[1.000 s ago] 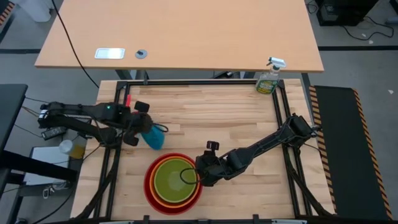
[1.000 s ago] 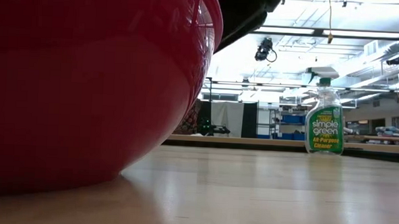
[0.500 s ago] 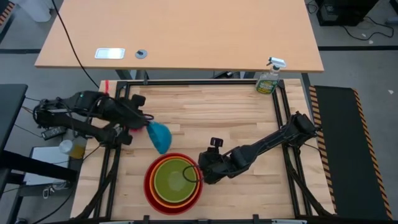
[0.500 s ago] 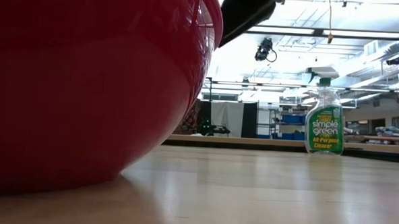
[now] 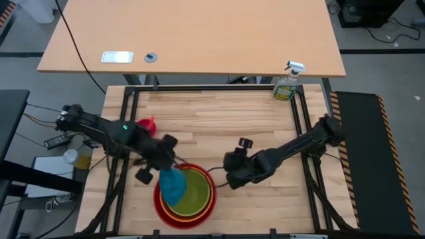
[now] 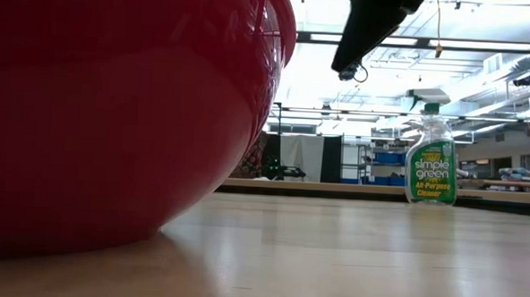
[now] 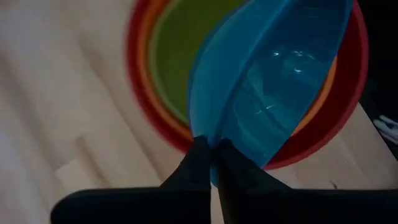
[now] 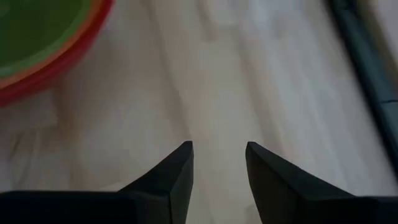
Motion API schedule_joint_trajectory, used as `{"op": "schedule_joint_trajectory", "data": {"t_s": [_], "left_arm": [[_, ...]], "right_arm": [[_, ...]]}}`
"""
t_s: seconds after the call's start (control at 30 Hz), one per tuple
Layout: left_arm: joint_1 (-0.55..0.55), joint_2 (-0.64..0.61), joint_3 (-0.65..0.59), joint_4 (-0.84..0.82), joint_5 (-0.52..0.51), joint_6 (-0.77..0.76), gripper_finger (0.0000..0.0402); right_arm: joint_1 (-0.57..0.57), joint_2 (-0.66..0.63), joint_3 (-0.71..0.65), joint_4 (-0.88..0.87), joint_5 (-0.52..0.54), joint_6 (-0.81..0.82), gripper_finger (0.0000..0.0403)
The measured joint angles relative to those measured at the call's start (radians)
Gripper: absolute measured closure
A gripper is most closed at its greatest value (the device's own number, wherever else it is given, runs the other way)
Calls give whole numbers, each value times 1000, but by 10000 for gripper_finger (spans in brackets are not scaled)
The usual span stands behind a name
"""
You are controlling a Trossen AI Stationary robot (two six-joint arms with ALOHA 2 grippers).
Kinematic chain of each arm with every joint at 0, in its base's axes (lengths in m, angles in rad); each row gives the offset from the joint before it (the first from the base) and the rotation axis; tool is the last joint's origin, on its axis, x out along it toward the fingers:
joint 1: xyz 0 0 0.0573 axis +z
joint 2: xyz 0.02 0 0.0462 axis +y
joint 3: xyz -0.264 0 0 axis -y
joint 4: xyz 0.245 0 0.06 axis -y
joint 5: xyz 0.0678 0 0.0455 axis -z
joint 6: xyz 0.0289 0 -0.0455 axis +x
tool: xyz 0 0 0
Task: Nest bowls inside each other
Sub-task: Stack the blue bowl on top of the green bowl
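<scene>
The red, orange and green bowls sit nested near the table's near edge. Above the stack's left part, the blue bowl hangs tilted on edge, with my left gripper shut on it. The magenta bowl stands on the table at the left, partly hidden behind my left arm. My right gripper hovers open just right of the stack, over bare wood, with nothing between its fingers. My left gripper pinches the blue bowl's rim between its two fingers, which look to stand one on the inner wall and one on the outer. The fingers slant down from the table's left. The bowl hangs steeply tilted below them over the green bowl.
A green spray bottle stands at the table's far right corner, also in the low view. The red bowl fills the left of the low view. Black frame rails run along the table's sides.
My left gripper has carried the blue bowl from the table's left side toward the near edge and right, over the nested stack, tipping further downward. The magenta bowl stays at the left. My right gripper has drawn back from the stack's rim toward the right.
</scene>
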Motion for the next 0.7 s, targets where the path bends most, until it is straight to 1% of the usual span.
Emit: {"op": "schedule_joint_trajectory", "data": {"t_s": [0.1,0.27,0.33,0.4,0.5,0.6,0.7], "left_arm": [[-29,64,0,52,0,-2,396],[-35,166,0,160,0,30,396],[-33,204,0,188,2,44,396],[-24,245,0,203,27,51,396],[-22,298,-1,202,48,54,395],[-23,329,-2,220,35,68,373],[-26,334,-2,245,16,88,327]], "right_arm": [[4,-82,-92,81,39,29,253],[14,-187,-249,319,44,10,260],[18,-206,-300,383,38,-2,262],[21,-216,-338,430,36,-8,263],[23,-218,-361,456,26,-9,263],[23,-211,-364,463,10,-11,263],[23,-212,-364,484,10,-13,264]]}}
